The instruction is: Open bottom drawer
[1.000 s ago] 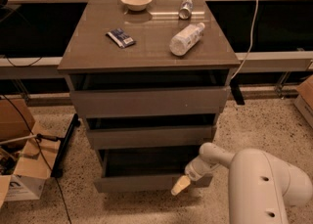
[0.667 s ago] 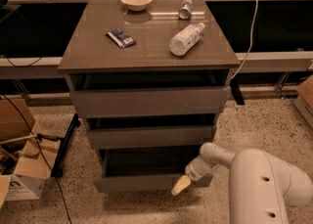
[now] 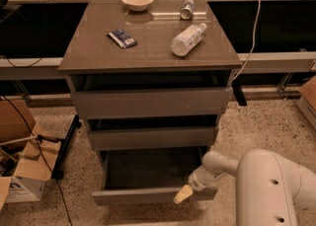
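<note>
The bottom drawer [image 3: 143, 196] of the grey-brown cabinet stands pulled out, its dark inside [image 3: 148, 168] showing above its plain flat front. My gripper [image 3: 181, 195] is at the right end of that front, its yellowish tip against the front's top edge. The white arm [image 3: 269, 185] comes in from the lower right. The middle drawer [image 3: 150, 137] and the top drawer [image 3: 150, 102] sit above, each with a dark gap over it.
On the cabinet top [image 3: 148, 47] lie a white bowl [image 3: 138, 1], a can [image 3: 186, 9], a plastic bottle [image 3: 188, 39] on its side and a small dark packet [image 3: 121, 38]. Cardboard boxes [image 3: 22, 170] sit on the floor at left. A white cable [image 3: 252, 32] hangs at right.
</note>
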You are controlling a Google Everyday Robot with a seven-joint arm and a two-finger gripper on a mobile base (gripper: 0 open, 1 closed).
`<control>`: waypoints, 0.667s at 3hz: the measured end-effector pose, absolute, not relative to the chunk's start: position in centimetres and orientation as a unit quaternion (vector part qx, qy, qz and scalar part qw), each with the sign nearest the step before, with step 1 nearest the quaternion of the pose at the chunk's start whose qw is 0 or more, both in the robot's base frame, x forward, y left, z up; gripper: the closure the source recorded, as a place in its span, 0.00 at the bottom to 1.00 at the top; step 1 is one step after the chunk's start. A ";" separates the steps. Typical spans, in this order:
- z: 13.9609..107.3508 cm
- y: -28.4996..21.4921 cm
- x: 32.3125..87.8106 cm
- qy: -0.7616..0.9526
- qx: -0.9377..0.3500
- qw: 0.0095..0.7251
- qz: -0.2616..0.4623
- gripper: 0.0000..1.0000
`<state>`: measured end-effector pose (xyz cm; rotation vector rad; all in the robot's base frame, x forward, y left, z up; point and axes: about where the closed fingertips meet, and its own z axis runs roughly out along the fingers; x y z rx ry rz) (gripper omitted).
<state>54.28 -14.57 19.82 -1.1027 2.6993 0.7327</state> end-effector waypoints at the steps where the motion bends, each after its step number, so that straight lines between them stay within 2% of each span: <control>1: 18.3 -14.7 48.7 0.917 -0.309 0.020 0.252 0.00; 2: 18.3 -14.7 48.7 0.917 -0.309 0.020 0.252 0.00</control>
